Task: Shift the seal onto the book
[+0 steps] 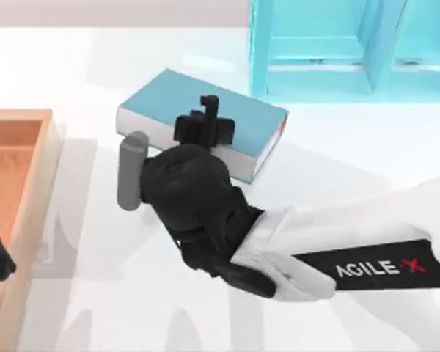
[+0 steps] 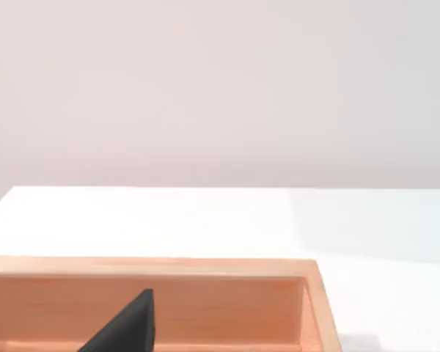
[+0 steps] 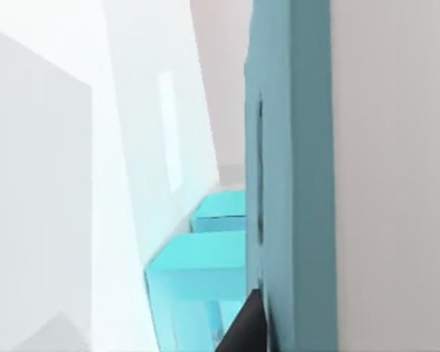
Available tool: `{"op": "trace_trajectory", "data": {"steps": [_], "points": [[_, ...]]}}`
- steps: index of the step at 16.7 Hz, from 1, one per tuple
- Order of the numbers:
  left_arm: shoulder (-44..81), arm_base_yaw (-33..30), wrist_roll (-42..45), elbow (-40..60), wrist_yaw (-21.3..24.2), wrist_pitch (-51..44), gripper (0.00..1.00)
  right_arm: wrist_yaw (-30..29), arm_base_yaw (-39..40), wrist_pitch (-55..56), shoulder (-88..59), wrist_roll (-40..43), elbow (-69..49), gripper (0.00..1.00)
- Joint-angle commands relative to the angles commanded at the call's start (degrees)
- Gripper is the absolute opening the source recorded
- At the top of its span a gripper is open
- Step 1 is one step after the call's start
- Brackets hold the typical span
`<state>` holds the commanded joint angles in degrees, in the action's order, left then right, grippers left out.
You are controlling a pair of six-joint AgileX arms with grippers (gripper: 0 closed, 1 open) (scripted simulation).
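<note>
In the top view the right arm reaches in from the table's right side, its white forearm marked AGILEX, and its black right gripper (image 1: 207,121) grips the near long edge of the book (image 1: 169,95). The book, a teal-blue hardcover with white page edges, is held by the right gripper above the table, just in front of the light-blue shelf unit (image 1: 315,44). I cannot tell where the seal is; the wrist covers that spot. The left arm is parked at the table's left edge over the wooden tray (image 1: 29,176), with one dark fingertip (image 2: 128,326) of the left gripper above the tray's floor.
</note>
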<state>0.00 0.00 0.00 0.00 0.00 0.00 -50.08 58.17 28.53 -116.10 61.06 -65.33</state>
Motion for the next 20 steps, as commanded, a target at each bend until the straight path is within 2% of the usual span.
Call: {"op": "trace_trajectory", "data": {"steps": [5,20], "points": [[0.0,0.0,0.0,0.0,0.0,0.0,1.00,-1.0,1.8,0.1,-2.8,7.0,-0.4,0.00],[0.0,0.0,0.0,0.0,0.0,0.0,1.00,-1.5,2.2,2.5,-4.8,6.5,0.9,0.00]]}}
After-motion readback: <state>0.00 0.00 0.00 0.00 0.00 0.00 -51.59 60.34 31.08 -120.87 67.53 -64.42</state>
